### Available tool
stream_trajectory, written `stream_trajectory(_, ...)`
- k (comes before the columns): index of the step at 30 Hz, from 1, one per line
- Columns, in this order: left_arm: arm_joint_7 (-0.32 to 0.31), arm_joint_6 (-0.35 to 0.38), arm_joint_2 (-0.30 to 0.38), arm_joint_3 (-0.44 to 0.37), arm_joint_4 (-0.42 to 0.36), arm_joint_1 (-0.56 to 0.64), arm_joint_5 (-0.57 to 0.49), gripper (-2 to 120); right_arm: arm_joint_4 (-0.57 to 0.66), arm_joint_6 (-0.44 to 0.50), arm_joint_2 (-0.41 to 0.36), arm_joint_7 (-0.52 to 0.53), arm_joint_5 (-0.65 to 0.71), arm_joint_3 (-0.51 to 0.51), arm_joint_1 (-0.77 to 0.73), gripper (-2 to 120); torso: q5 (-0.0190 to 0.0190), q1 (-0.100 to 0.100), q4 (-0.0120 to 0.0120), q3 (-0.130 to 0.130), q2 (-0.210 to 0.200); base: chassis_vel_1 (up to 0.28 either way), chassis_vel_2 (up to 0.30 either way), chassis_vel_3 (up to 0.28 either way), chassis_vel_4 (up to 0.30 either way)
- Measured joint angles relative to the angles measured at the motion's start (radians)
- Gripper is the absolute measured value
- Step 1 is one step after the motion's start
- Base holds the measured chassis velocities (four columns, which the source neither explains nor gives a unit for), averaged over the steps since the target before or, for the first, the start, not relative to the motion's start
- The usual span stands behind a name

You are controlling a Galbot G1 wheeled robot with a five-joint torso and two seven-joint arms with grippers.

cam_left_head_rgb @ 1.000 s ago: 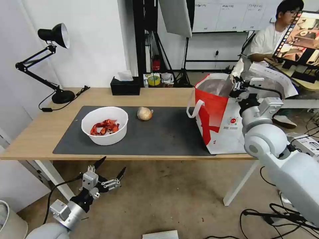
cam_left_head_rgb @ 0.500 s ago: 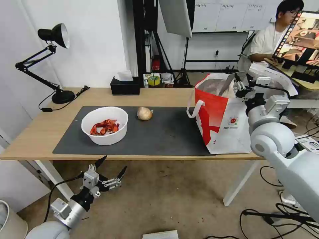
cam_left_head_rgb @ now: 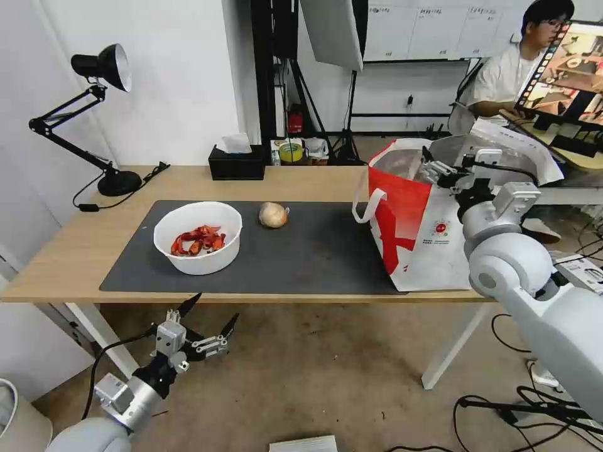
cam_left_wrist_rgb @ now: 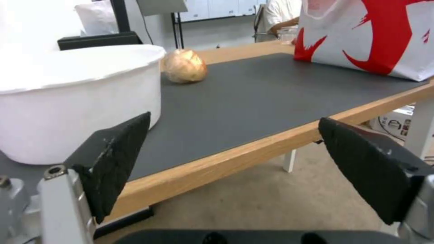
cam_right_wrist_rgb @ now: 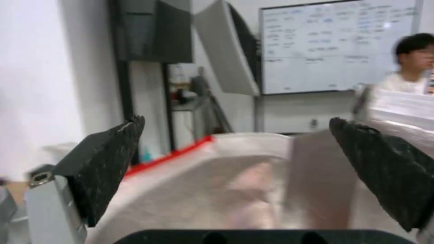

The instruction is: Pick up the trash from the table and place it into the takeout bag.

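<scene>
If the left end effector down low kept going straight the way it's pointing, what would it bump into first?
Probably not the table: the open left end effector points level, slightly above its wooden front edge. As it would pass just over the edge, the white bowl looks first, though depth is hard to judge.

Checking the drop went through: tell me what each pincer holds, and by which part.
Nothing is held. The right pincer is open and empty over the takeout bag; the left pincer is open in front of the table edge.
</scene>
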Motion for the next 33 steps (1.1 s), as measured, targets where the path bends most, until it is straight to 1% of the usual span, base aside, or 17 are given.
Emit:
stream_trajectory(7, -0.001, 0.000, -0.005, -0.005, 0.000, 0.000, -0.002, 100, 0.065, 0.008, -0.001, -0.060, 0.019, -0.026, 0.002, 100, -0.0001, 0.000, 0.0001, 0.000, 0.000, 0.000, 0.000, 0.000, 0.000)
stream_trajectory(12, -0.001, 0.000, -0.006, -0.005, 0.004, 0.001, -0.002, 100, 0.112, 0.021, -0.003, -0.109, 0.013, -0.030, -0.057, 100, 0.0000, 0.000, 0.0001, 0.000, 0.000, 0.000, 0.000, 0.000, 0.000)
stream_trajectory(14, -0.001, 0.000, -0.006, -0.004, 0.006, -0.002, -0.002, 100, 0.145, 0.036, -0.005, -0.136, -0.019, -0.026, -0.128, 100, 0.0002, 0.000, -0.0001, 0.000, 0.000, 0.000, 0.000, 0.000, 0.000)
stream_trajectory(15, -0.001, 0.000, -0.006, -0.004, 0.006, -0.002, -0.002, 100, 0.145, 0.036, -0.005, -0.136, -0.019, -0.026, -0.128, 100, 0.0002, 0.000, -0.0001, 0.000, 0.000, 0.000, 0.000, 0.000, 0.000)
stream_trajectory(17, -0.001, 0.000, -0.010, -0.003, 0.006, -0.006, -0.001, 100, 0.176, 0.052, -0.004, -0.143, -0.055, -0.023, -0.188, 100, 0.0001, 0.000, -0.0002, 0.000, 0.000, 0.000, 0.000, 0.000, 0.000)
stream_trajectory(18, -0.001, 0.000, -0.010, -0.003, 0.006, -0.006, -0.001, 100, 0.176, 0.052, -0.004, -0.143, -0.055, -0.023, -0.188, 100, 0.0001, 0.000, -0.0002, 0.000, 0.000, 0.000, 0.000, 0.000, 0.000)
stream_trajectory(20, -0.001, 0.000, -0.012, -0.003, 0.006, -0.009, -0.001, 100, 0.193, 0.070, 0.005, -0.143, -0.091, -0.022, -0.236, 100, 0.0000, 0.000, 0.0000, 0.000, 0.000, 0.000, 0.000, 0.000, 0.000)
stream_trajectory(24, -0.001, -0.001, -0.012, -0.004, 0.006, -0.011, -0.002, 100, 0.197, 0.082, 0.016, -0.143, -0.127, -0.017, -0.278, 100, 0.0002, 0.000, -0.0001, 0.000, 0.000, 0.000, 0.000, 0.000, 0.000)
stream_trajectory(26, -0.001, -0.001, -0.010, -0.004, 0.010, -0.014, -0.003, 100, 0.199, 0.096, 0.030, -0.145, -0.168, -0.004, -0.338, 100, 0.0002, 0.000, -0.0001, 0.000, 0.000, 0.000, 0.000, 0.000, 0.000)
stream_trajectory(27, -0.001, -0.001, -0.010, -0.004, 0.010, -0.014, -0.003, 100, 0.199, 0.096, 0.030, -0.145, -0.168, -0.004, -0.338, 100, 0.0002, 0.000, -0.0001, 0.000, 0.000, 0.000, 0.000, 0.000, 0.000)
stream_trajectory(33, -0.001, -0.003, -0.008, 0.005, 0.023, -0.027, -0.004, 100, 0.205, 0.130, 0.058, -0.161, -0.257, 0.014, -0.475, 100, 0.0001, 0.000, -0.0001, 0.000, 0.000, 0.000, 0.000, 0.000, 0.000)
